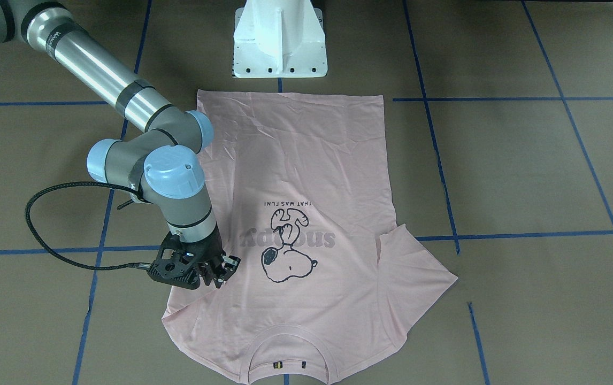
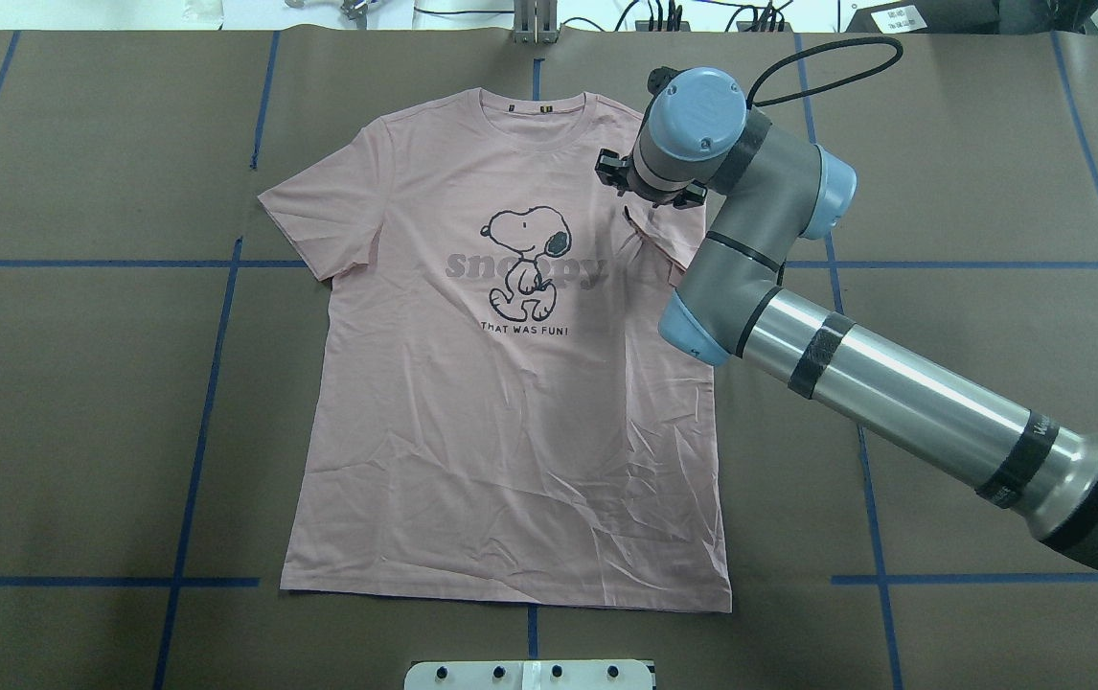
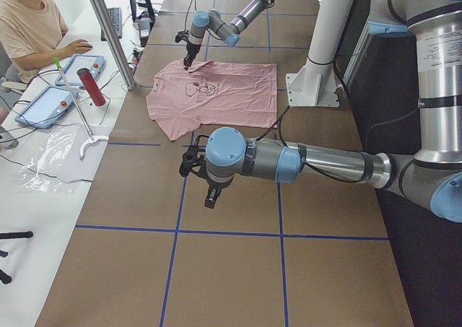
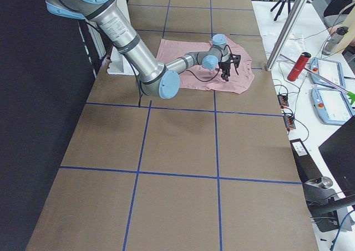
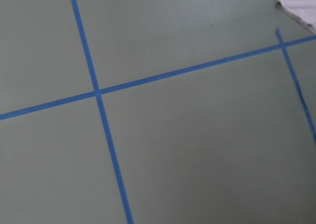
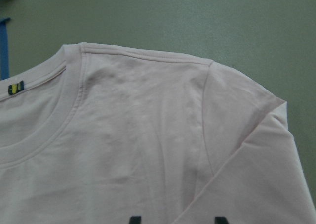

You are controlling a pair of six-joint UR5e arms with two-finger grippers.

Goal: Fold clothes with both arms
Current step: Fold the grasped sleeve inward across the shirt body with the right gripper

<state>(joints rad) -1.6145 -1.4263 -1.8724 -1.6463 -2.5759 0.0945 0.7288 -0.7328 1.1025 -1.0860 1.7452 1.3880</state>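
From this side I see the right arm point(image 4: 133, 46) reaching from the top left corner out over the brown table point(image 4: 177, 151). Its right gripper point(image 4: 228, 70) points down over the pink T-shirt point(image 4: 241, 83), at the end nearest the white bench point(image 4: 316, 134). Blue tape lines point(image 4: 215, 134) grid the tabletop. A red bottle point(image 4: 299, 66) stands on that bench

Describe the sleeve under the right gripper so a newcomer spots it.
Find the pink T-shirt on the brown table, collar away from the robot. The sleeve lies on the side where the right gripper hovers. Unlike the other sleeve, sticking out flat, it is folded inward onto the chest.
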